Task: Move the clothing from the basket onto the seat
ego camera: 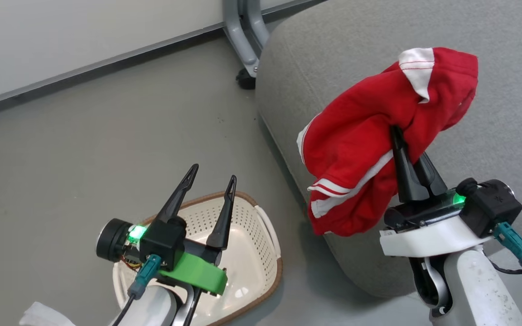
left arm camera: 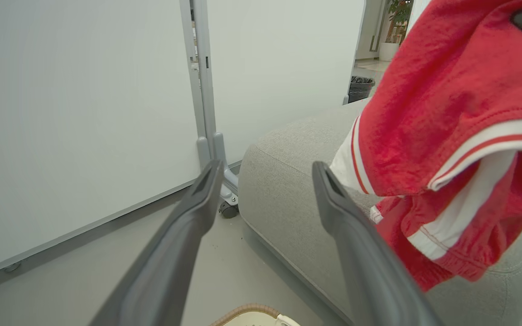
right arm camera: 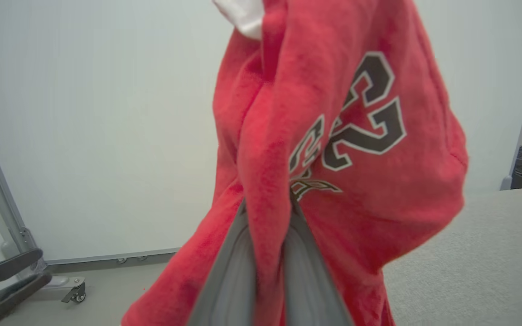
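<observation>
Now the right gripper, clamped on the clothing, holds it at the edge of the seat (left gripper jaws apart); next, probably, move inward and release.

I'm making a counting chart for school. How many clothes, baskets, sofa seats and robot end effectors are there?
Clothing: 1, the red jersey
Baskets: 1, the cream basket
Seats: 1, the grey seat
End effectors: 2, the left end effector, open, and the right end effector, shut on the jersey
Total: 5
</observation>
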Motion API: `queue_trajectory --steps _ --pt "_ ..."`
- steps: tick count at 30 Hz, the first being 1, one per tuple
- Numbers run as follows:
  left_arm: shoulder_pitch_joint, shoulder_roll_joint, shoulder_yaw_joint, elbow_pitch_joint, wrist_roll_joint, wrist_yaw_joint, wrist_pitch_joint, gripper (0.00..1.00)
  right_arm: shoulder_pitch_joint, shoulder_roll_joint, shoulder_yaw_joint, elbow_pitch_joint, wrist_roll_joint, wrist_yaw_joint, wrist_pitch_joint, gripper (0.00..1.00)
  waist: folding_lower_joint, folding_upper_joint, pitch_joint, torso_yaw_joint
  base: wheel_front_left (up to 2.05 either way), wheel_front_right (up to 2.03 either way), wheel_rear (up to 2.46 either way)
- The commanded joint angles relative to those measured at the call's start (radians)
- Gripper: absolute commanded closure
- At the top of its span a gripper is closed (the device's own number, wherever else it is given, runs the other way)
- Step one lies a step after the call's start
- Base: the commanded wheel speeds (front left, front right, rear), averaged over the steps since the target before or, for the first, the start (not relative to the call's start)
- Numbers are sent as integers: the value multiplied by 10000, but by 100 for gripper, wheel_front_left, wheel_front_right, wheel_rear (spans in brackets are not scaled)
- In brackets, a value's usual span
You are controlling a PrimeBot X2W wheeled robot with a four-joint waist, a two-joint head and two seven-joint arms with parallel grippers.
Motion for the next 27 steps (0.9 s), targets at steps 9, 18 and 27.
queue_trajectory --steps 9,18,27 --pt "-60 297 -130 12 264 -264 92 0 718 -5 -532 -756 119 1 -37 100 0 0 475 -2208 0 0 0" --pt "-723 294 -557 48 444 -670 501 0 819 5 -1187 -1080 425 1 -37 100 0 0 1059 -2300 0 0 0" --pt "-1219 722 -630 -584 738 -670 1075 0 -1464 4 -1475 -491 896 1 -37 100 0 0 2430 -2266 0 0 0"
